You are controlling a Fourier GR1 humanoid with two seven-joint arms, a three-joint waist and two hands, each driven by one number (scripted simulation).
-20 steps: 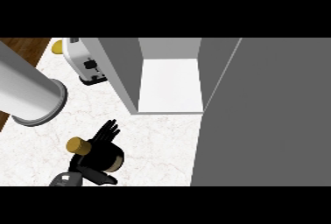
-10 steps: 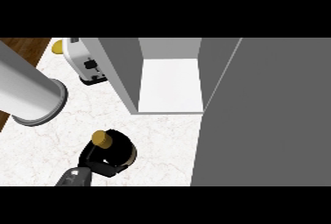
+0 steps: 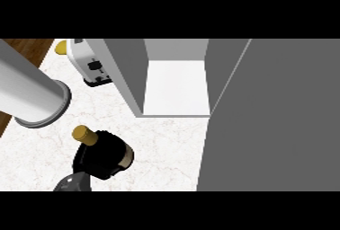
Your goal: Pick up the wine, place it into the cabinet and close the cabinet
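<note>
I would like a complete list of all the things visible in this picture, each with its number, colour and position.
Wine bottle: one, dark with a yellow cap, lower left on the counter, partly hidden by the hand.
Cabinet: one, grey, white shelf inside, upper centre, open.
Cabinet door: one, grey, right side.
Toaster: one, white, upper left.
Yellow thing: one, behind the toaster, too hidden to identify.
Cylinder: one, light grey, left edge.
Counter: one, white marble.
Left hand: one, black, fingers curled round the bottle.
Right hand: not visible.
</note>
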